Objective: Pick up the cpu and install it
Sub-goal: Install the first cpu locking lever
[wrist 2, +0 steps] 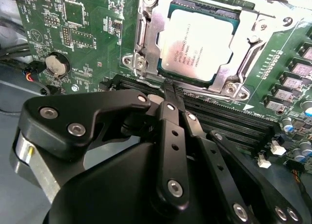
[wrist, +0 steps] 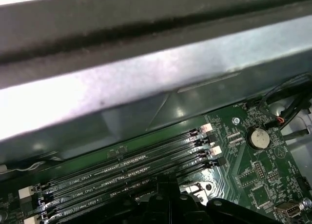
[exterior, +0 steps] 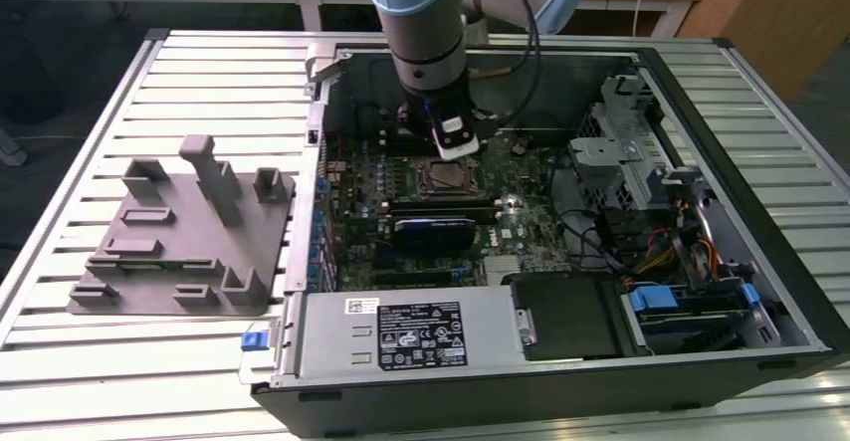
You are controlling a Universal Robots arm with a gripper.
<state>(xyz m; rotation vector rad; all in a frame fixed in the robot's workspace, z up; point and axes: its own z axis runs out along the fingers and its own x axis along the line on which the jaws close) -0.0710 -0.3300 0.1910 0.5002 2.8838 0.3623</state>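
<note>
Cpu (wrist 2: 199, 44) lay seated in its socket (wrist 2: 146, 48); the gripper (wrist 2: 171, 91) hung closed, empty. Light, rigid, fragile: grasp opposite edges.

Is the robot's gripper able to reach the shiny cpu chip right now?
Probably yes. The cpu lies face-up in its socket, uncovered, and the gripper hangs just beside it over the motherboard, fingertips together and holding nothing.
</note>
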